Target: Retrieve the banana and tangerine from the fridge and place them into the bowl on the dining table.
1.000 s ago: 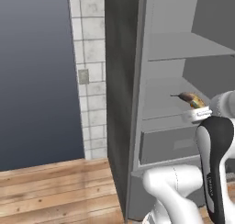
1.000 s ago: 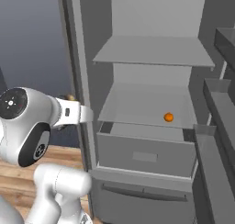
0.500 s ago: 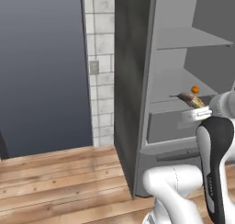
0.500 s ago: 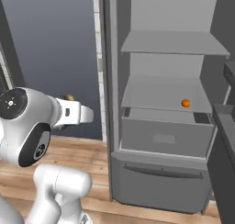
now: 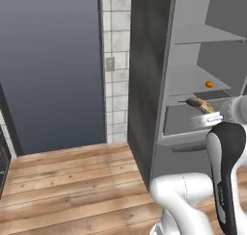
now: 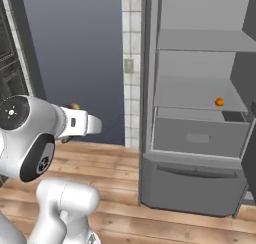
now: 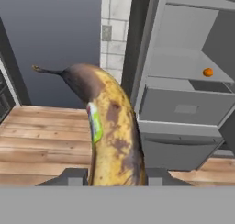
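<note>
My gripper [image 7: 112, 176] is shut on the banana [image 7: 110, 126], a yellow fruit with brown patches and a green sticker that points away from the hand. From the left base camera the banana [image 5: 200, 104] sticks out of the hand in front of the open grey fridge [image 5: 149, 84]. The tangerine [image 7: 208, 72] rests at the right of the fridge's lower shelf, above the drawer; this orange tangerine [image 6: 219, 102] is well to the right of the hand. The fridge [image 6: 200, 138] stands open. The bowl and the dining table are out of view.
A dark blue-grey wall [image 5: 53, 65] and a white tiled strip with an outlet [image 5: 110, 64] stand left of the fridge. Wooden floor [image 5: 72, 181] lies below. A dark oven front [image 6: 7, 48] is at the left edge, and the fridge door [image 6: 250, 43] hangs at the right.
The whole picture has shifted: the base has moved, so the fridge slides to the right in both base views and more wall and floor show. The banana stays in the gripper.
</note>
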You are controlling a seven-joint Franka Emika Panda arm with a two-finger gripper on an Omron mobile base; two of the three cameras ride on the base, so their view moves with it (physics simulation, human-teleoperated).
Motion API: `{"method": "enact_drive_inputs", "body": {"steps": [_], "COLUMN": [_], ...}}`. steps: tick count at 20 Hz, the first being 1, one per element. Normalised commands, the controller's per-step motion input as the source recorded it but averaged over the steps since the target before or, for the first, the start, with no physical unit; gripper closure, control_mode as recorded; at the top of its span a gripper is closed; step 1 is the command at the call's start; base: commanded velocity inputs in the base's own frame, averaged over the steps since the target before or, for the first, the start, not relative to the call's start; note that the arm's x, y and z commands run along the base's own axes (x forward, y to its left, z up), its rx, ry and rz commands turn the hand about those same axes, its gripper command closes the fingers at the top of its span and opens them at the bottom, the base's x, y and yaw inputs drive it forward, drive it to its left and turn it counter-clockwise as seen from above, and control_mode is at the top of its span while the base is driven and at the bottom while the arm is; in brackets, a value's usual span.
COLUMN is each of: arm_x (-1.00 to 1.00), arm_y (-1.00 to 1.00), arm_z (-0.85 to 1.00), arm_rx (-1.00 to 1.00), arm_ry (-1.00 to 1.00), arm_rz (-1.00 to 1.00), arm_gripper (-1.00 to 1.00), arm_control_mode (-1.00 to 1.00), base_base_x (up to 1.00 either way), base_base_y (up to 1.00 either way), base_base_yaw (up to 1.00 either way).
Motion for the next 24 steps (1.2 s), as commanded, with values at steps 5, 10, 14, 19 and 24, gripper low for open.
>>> {"method": "enact_drive_inputs", "body": {"steps": [5, 10, 14, 19, 24], "arm_x": [0.00, 0.00, 0.00, 0.00, 0.00], "arm_y": [0.00, 0.00, 0.00, 0.00, 0.00], "arm_z": [0.00, 0.00, 0.00, 0.00, 0.00], "arm_rx": [0.00, 0.00, 0.00, 0.00, 0.00], "arm_ry": [0.00, 0.00, 0.00, 0.00, 0.00], "arm_rz": [0.00, 0.00, 0.00, 0.00, 0.00], "arm_gripper": [1.00, 1.00, 1.00, 1.00, 1.00], "arm_control_mode": [1.00, 1.00, 1.00, 1.00, 1.00], "base_base_x": [-0.68, -0.79, -0.75, -0.70, -0.65], "base_base_y": [0.16, 0.00, 0.00, 0.00, 0.00], "base_base_yaw": [-0.07, -0.10, -0.10, -0.10, -0.11]}}
